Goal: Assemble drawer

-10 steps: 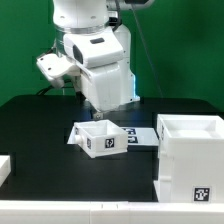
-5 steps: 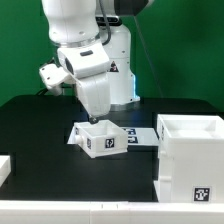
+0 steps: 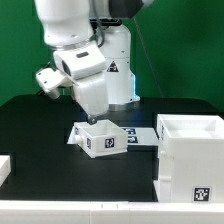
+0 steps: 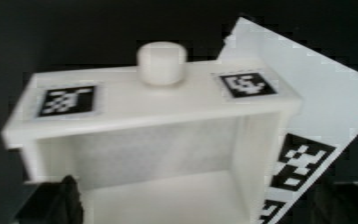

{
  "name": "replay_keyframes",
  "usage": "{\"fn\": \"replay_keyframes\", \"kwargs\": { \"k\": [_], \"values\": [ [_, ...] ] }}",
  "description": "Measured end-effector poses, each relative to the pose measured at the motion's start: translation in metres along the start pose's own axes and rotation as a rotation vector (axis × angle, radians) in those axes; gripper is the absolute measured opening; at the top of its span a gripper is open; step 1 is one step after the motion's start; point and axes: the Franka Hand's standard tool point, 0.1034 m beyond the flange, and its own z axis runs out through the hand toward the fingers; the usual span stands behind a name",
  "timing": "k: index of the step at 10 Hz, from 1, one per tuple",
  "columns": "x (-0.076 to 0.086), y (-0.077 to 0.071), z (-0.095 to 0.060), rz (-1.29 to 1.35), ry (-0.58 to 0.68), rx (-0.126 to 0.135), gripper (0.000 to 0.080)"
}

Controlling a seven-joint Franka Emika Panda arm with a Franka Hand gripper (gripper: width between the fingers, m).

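A small white open-top drawer tray (image 3: 100, 140) with black-and-white tags stands on the black table in the middle of the exterior view. In the wrist view the tray (image 4: 149, 120) fills the picture, with its round front knob (image 4: 162, 62) and two tags on the front rim. My gripper (image 3: 92, 120) hangs just above the tray's rear part. In the wrist view the gripper (image 4: 163, 208) is open, one dark finger (image 4: 55, 200) near each side wall, holding nothing. The large white cube-like housing (image 3: 190, 155) stands at the exterior view's right, apart from the tray.
The marker board (image 3: 142, 134) lies flat behind the tray and shows beside it in the wrist view (image 4: 300, 110). Another white part (image 3: 5, 166) sits at the exterior view's left edge. A green wall backs the table.
The arm has swung toward the exterior view's left and come down, so the gripper now sits right over the tray. The tray and housing have not moved.
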Motion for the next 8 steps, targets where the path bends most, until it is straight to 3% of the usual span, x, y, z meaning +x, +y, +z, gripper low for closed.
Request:
{"fn": "replay_keyframes", "kwargs": {
  "k": [1, 3, 5, 8],
  "values": [
    [-0.003, -0.009, 0.006, -0.009, 0.017, -0.007, 0.0649],
    [-0.007, -0.014, 0.007, -0.012, 0.025, -0.013, 0.0649],
    [-0.003, -0.016, 0.014, -0.010, 0.036, -0.003, 0.0649],
    [0.002, -0.019, 0.040, 0.002, 0.072, 0.018, 0.0649]
  ]
}}
